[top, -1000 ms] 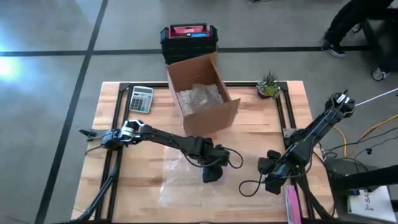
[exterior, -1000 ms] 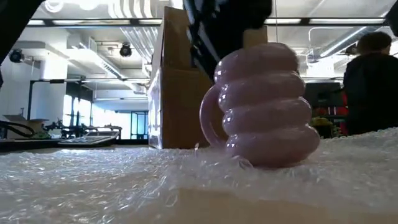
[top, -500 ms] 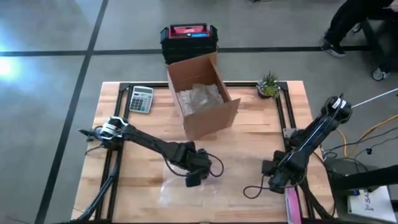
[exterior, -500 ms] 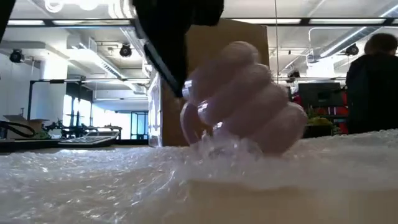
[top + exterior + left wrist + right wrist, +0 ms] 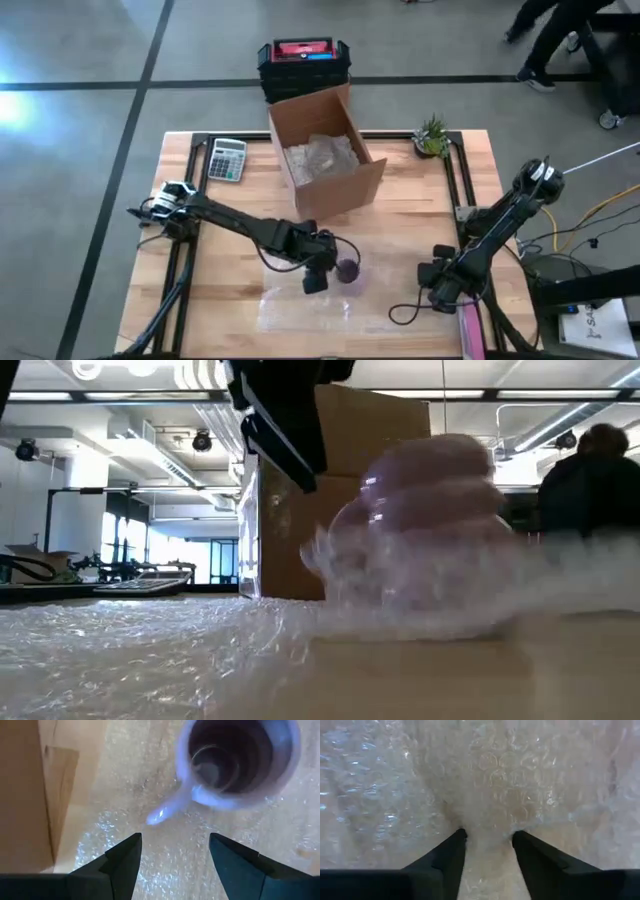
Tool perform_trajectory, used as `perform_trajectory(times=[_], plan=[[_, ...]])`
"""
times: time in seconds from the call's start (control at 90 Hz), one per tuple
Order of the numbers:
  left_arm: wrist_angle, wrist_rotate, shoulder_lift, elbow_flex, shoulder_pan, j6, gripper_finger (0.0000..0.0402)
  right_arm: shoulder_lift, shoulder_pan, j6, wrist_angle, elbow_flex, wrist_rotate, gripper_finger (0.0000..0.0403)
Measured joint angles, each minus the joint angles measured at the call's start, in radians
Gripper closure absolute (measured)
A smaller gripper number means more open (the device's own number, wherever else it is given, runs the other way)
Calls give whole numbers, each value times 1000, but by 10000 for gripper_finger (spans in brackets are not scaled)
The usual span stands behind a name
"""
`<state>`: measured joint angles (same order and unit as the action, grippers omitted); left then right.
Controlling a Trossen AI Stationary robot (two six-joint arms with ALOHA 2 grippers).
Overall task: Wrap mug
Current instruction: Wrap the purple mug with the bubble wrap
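The ribbed lilac ceramic mug [image 5: 347, 270] stands upright, mouth up, on the clear bubble-wrap sheet [image 5: 300, 305] mid-counter, handle toward the left tool [image 5: 172, 851], which hovers beside it, open and empty. The right tool [image 5: 487, 840], partly open, pinches the sheet's edge. Lift that edge smoothly over the mug without tipping it.

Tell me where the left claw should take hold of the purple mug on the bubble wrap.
Grip the mug by its rim wall, coming straight down from above. It stands upright with its mouth open to the left claw, which is open; one finger could go inside, one outside, probably away from the handle.
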<state>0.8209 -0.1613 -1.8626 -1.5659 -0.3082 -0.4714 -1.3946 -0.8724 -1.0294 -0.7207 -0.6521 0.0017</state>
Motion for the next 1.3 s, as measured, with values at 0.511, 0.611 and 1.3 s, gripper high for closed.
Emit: perform_trajectory(times=[0.511,0.611,1.3], plan=[[-89,-32,49,199,-74,-158,230,55,39,445,52,-262,607,400],[-110,-65,64,196,-75,-161,242,52,74,630,171,-286,714,399],[-669,-121,26,180,-48,88,298,-168,337,913,607,-243,471,400]])
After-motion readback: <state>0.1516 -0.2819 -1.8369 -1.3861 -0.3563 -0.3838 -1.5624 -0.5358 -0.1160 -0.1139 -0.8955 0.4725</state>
